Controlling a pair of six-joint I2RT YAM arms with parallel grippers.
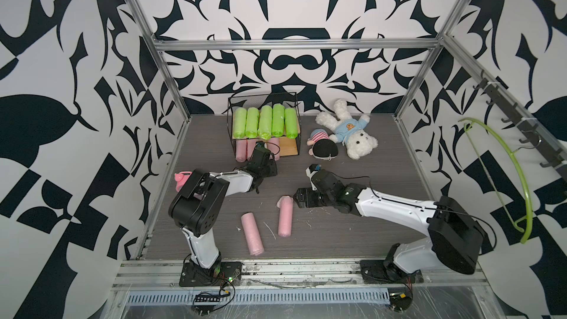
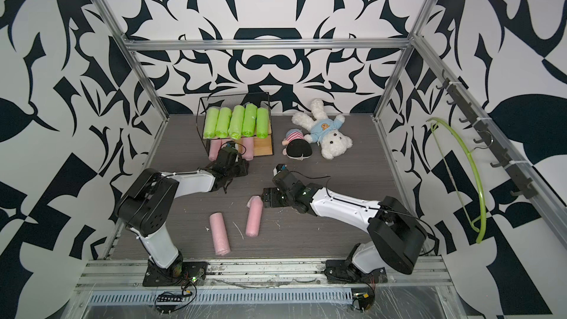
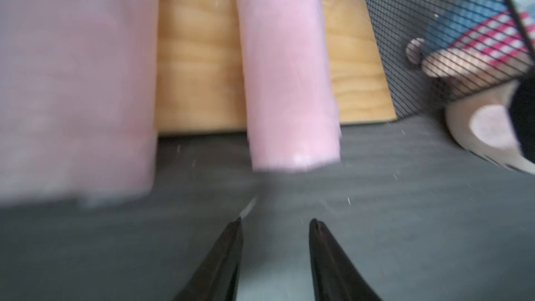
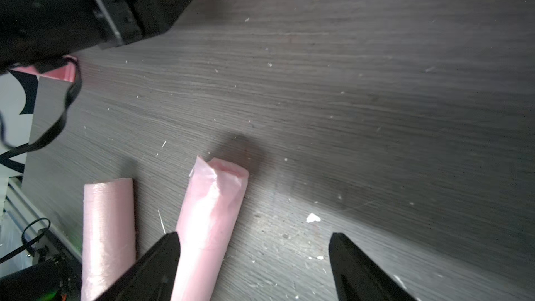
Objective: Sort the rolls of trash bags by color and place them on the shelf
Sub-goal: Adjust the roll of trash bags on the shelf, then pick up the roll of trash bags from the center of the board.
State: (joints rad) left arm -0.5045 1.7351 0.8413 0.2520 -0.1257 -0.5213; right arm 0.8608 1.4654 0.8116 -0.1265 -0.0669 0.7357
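Note:
The shelf (image 1: 290,148) stands at the back; several lime green rolls (image 1: 265,121) lie side by side on its upper board. Pale pink rolls (image 1: 241,151) lie on the lower board (image 3: 197,68), their ends sticking out over the table. My left gripper (image 3: 275,221) hovers just in front of those ends, with its jaws a little apart and nothing between them. Two more pink rolls lie on the table in both top views, one (image 1: 252,234) nearer the front and one (image 1: 285,219) beside it. My right gripper (image 4: 254,235) is wide open over that second roll (image 4: 211,221), which runs close along one finger.
A white plush bear (image 1: 349,133) and a small doll (image 1: 322,147) lie to the right of the shelf. A pink toy (image 1: 182,177) sits behind the left arm at the table's left edge. A green hanger (image 1: 503,173) hangs on the right wall.

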